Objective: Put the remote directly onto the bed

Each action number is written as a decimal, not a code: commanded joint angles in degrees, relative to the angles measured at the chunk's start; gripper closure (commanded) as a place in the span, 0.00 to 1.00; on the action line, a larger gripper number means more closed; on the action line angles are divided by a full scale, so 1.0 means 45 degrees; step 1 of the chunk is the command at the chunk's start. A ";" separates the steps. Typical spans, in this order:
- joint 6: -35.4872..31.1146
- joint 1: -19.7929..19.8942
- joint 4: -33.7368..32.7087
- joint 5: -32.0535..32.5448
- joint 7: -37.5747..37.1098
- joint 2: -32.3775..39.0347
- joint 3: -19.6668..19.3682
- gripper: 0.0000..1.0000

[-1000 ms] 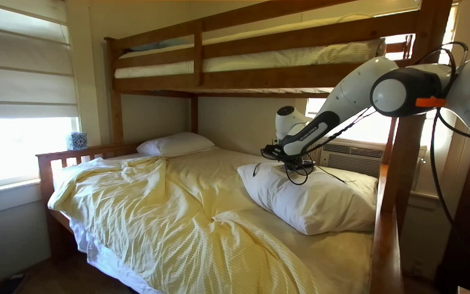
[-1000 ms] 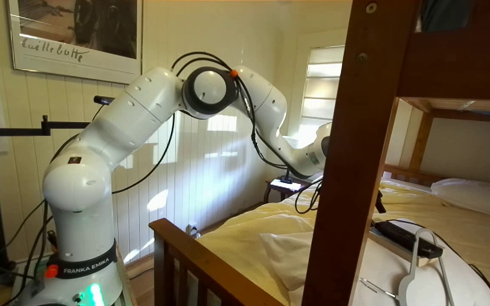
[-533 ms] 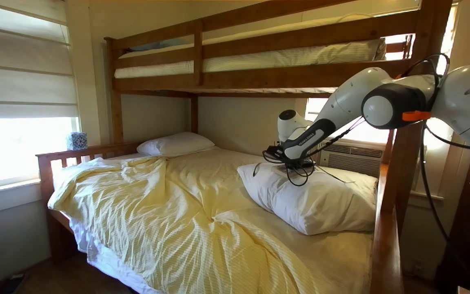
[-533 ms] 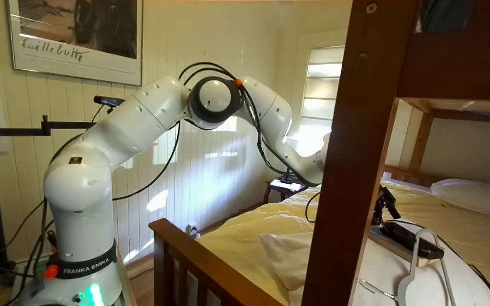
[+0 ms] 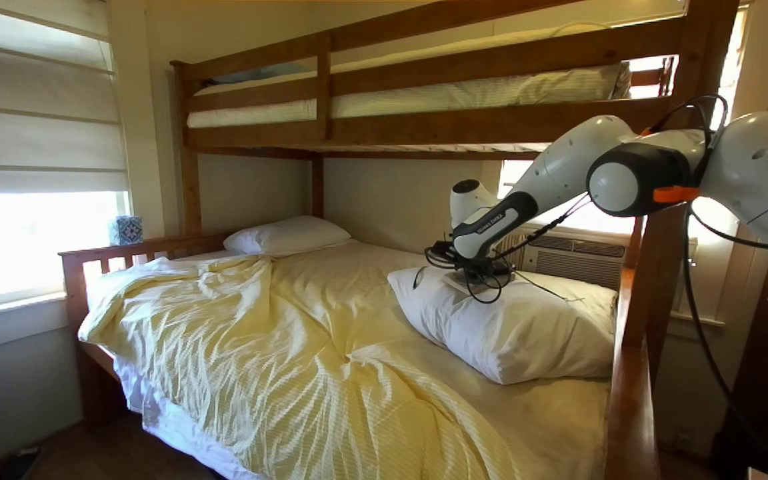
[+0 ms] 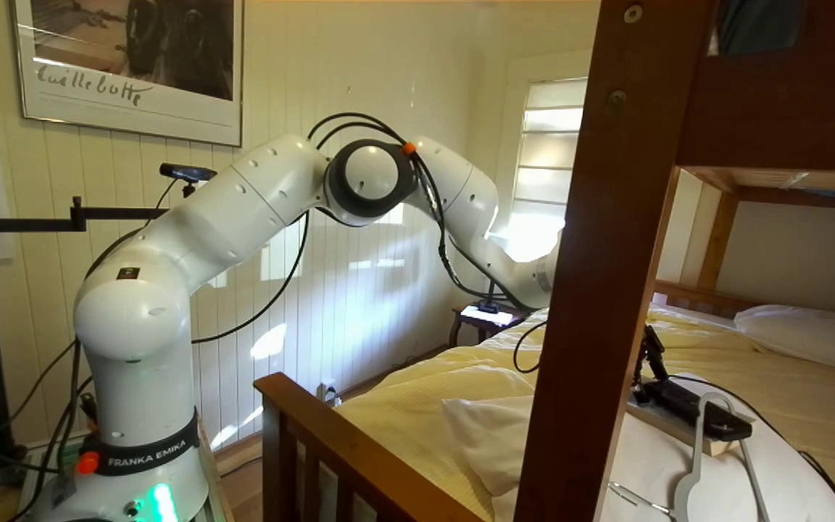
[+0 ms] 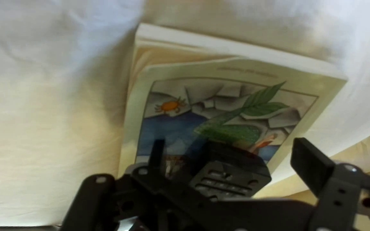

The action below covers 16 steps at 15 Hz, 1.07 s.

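The black remote (image 6: 704, 412) lies on a paperback book (image 6: 671, 428) on the white pillow (image 5: 511, 327), at the near end of the bed (image 5: 384, 280). In the wrist view the remote (image 7: 230, 179) shows its buttoned end over the book's picture cover (image 7: 159, 73). My gripper (image 7: 229, 149) is open around the remote, one finger (image 7: 313, 166) on each side, with gaps between fingers and remote. In an exterior view, the wooden post hides most of the gripper. In an exterior view (image 5: 481, 267), cables crowd the gripper and the remote is hard to make out.
The wooden bunk post (image 6: 606, 254) and bed end rail (image 6: 374, 449) stand close to the arm. The upper bunk (image 5: 424, 123) hangs above. A grey looped object (image 6: 693, 464) lies against the book on the pillow. Another pillow (image 5: 287, 237) lies at the far end.
The arm has come down, bringing the gripper low over the remote. In the last half second the remote, book and grey looped object have shifted slightly left in an exterior view.
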<state>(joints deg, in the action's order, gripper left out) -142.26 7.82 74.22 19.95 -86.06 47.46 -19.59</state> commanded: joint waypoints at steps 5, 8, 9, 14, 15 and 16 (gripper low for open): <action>0.2269 -0.0293 -0.1175 -0.0571 -0.0121 0.0496 -0.0531 0.00; 0.1796 -0.0412 -0.1376 -0.0125 -0.0476 0.0725 -0.0924 0.00; 0.1683 -0.0453 -0.1479 -0.0034 -0.0473 0.0832 -0.1049 0.00; 0.1520 -0.0540 -0.1952 0.0155 -0.0324 0.1327 -0.1225 0.00; 0.1615 -0.0540 -0.2063 0.0098 -0.0276 0.1395 -0.1186 0.00; 0.1581 -0.0601 -0.2165 0.0168 -0.0369 0.1495 -0.1278 0.00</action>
<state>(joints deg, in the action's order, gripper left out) -135.27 5.72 68.01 19.49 -86.29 51.51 -24.13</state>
